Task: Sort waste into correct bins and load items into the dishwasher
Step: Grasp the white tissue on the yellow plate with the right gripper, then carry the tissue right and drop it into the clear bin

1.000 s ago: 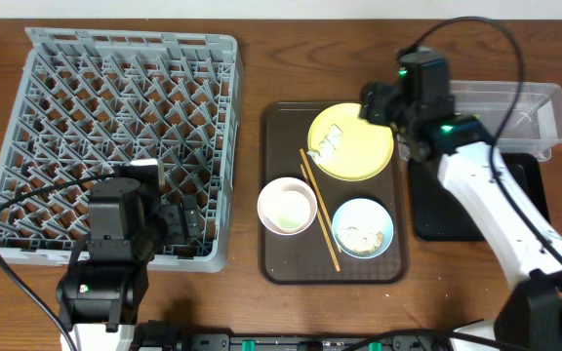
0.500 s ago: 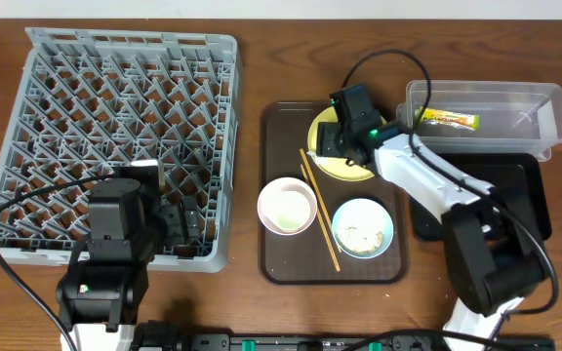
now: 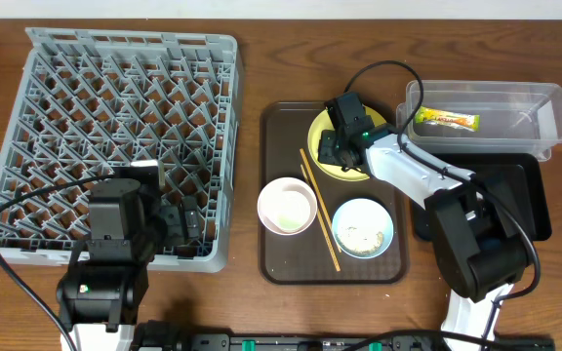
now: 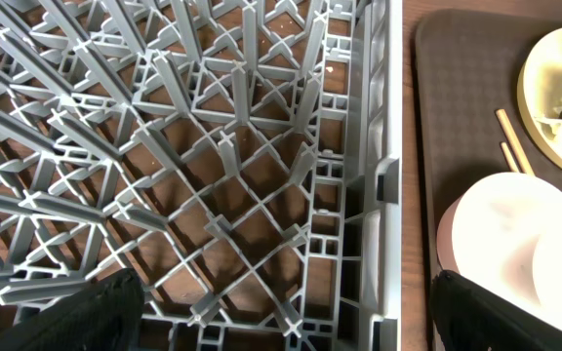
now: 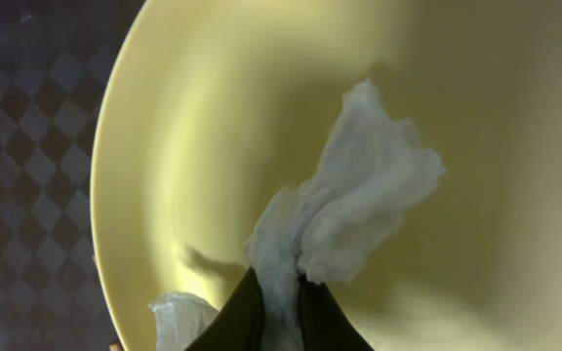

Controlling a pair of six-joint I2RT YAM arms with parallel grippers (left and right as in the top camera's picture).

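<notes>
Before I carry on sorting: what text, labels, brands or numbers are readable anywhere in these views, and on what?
No text can be read in any view.
On the green-and-orange snack wrapper in the clear plastic tub: there is printing, but it is too small and blurred to read.
On the crumpled white scrap pinched in the right claw over the round yellow plate: nothing printed.
On the grey plastic dish rack: no markings visible.

Soft, even light; yellow plate [image 5: 476, 244] slightly blurred.
</notes>
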